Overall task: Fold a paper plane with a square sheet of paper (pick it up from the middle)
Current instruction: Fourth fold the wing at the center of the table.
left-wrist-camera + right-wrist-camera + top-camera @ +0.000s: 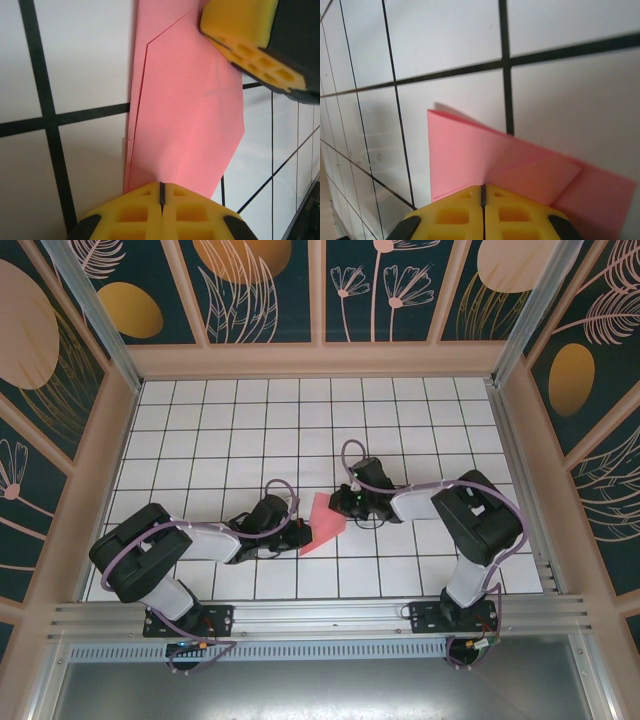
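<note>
Looking down from above, found the paper (322, 523), already folded to a pointed shape, flat on the table (200, 430) between the left gripper (297, 531) and the right gripper (347, 506), each touching an opposite edge. Judged the step as setting a crease with both ends held. Turning to the left wrist view, saw the left gripper (161, 192) clenched, pads pressed together with no gap, the paper (190, 115) running into the seam and apparently nipped there. Noted layered folds with a slanted edge, and a pad (240, 25) of the right gripper resting at the far corner. Could not tell nipping from mere pressing down with certainty. Turning to the right wrist view, saw the right gripper (483, 192) likewise clenched on the paper (485, 155), one edge lifted off the table with a shadow beneath. Thought it best to keep both grips firm and motionless at first, to draw apart only enough to take up slack, to bring edge onto edge before flattening, and to press along the fold from the middle outward. Reckoned tearing or skewing the likeliest fault, thin paper sliding easily on a smooth table.
</note>
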`<state>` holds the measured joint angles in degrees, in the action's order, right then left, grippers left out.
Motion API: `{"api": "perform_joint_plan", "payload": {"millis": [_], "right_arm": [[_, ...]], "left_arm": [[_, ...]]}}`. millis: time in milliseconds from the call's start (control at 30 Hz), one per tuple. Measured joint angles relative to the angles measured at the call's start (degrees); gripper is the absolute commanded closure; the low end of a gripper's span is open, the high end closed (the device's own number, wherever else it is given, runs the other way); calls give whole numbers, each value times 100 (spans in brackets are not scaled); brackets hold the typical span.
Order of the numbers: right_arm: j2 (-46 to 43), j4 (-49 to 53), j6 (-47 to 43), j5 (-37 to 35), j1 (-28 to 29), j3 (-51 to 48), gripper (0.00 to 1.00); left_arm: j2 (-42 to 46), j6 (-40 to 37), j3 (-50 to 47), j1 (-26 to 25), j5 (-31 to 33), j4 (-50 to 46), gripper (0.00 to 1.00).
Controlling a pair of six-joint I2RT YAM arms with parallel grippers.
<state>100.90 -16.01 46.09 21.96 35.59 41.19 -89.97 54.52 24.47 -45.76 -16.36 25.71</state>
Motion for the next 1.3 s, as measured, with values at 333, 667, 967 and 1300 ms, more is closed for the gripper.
{"api": "perform_joint_plan", "payload": {"millis": [333,667,967,1300], "right_arm": [[96,76,-374,57,-859,173,90],[-739,516,-564,-240,-887,264,90],[-807,13,-212,31,212,-7,92],[-260,-376,170,74,284,-444,93]], "left_arm": [[9,-15,-7,0,42,7,100],[26,-46,-17,0,42,4,100],[35,-50,-20,0,42,2,100],[37,-94,-20,0,42,-2,100]]}}
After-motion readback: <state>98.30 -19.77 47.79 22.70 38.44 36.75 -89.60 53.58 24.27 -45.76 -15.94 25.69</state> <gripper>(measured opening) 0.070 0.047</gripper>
